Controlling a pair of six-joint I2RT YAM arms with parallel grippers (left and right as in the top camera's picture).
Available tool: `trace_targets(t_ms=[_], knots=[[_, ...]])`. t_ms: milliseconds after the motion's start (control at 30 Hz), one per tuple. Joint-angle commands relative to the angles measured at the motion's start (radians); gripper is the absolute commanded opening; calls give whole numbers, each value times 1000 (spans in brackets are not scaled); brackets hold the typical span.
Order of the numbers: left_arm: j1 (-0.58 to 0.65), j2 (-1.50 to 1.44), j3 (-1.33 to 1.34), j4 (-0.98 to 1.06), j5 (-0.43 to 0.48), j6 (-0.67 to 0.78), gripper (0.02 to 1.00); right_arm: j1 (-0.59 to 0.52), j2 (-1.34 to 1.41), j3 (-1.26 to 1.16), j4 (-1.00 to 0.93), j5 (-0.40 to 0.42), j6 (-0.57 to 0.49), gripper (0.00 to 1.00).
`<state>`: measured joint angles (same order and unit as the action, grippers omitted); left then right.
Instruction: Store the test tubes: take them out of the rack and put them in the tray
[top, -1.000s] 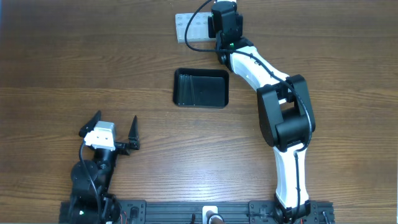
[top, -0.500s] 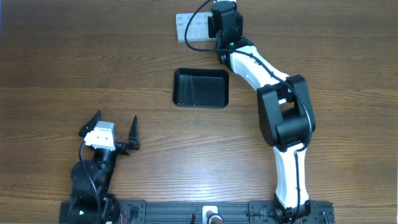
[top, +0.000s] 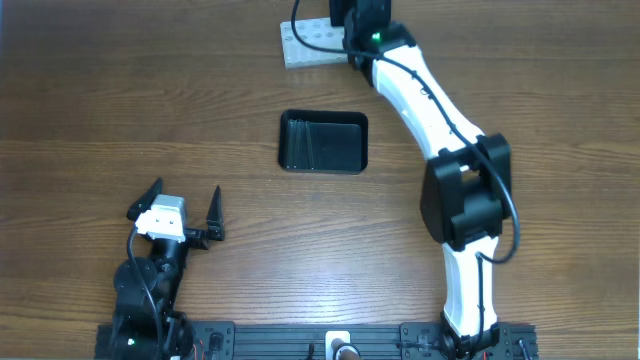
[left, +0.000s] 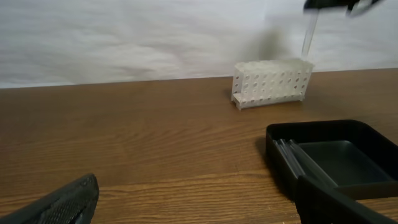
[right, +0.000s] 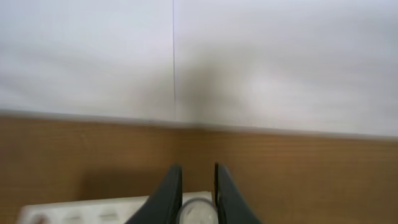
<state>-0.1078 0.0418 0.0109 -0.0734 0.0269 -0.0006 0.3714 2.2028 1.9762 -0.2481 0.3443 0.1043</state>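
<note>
**Right hand holding a tube over the rack, left hand idling**

Brown wood grain is running across the desk (top: 100, 100), with a pale wall (left: 124, 37) standing behind its far edge. Nearest the arm bases, the left hand (top: 187, 187) is sitting low at the left side of the desk. Its two dark fingers are spread wide with nothing between them and are touching none of the task's things. It is lying well apart from the tray and the rack.

Farther up the desk, near the middle, the black tray (top: 345, 145) is lying flat. A few clear test tubes (top: 305, 142) are lying side by side in its left part, and the rest of its floor is showing bare. In the left wrist view the same tubes are lying along the left wall of the tray.

Beyond the tray, at the far edge of the desk, the white rack (top: 312, 45) is standing upright and apart from the tray. Its perforated side is facing the left arm.

The right arm is reaching over the rack's right end. The right hand (right: 196, 168) is pinching one test tube (left: 308, 34) by its top, with the fingers drawn close around it. The tube is hanging upright, its lower tip just above the top of the rack. I cannot tell whether any other tubes are standing in the rack.
</note>
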Motion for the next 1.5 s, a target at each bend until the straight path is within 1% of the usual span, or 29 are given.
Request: trace_targets(t_ms=[33,133,233,300,467,567,633,733,967,1033,1200,1500], knots=[[6,-8,-5,-3,10,-7,998,15,-141,103,-65,9,23,34],[6,-8,-5,-3,10,-7,1000,21,-194,112,-167,-21,55,49],[6,-8,-5,-3,10,-7,1000,31,-235,112,-344,-81,109,47],[6,-8,-5,-3,10,-7,1000,37,-242,112,-473,-154,151,27],[6,-8,-5,-3,10,-7,1000,58,-214,89,-703,-322,154,12],[6,-8,-5,-3,10,-7,1000,78,-193,39,-748,-387,154,12],[6,-8,-5,-3,10,-7,1000,91,-188,-9,-740,-410,154,12],[6,-8,-5,-3,10,-7,998,109,-188,-109,-704,-411,158,9],[6,-8,-5,-3,10,-7,1000,113,-188,-309,-570,-410,248,9],[6,-8,-5,-3,10,-7,1000,113,-188,-354,-517,-397,270,9],[6,-8,-5,-3,10,-7,998,113,-188,-418,-432,-341,312,12],[6,-8,-5,-3,10,-7,1000,112,-188,-466,-422,-313,338,9]])
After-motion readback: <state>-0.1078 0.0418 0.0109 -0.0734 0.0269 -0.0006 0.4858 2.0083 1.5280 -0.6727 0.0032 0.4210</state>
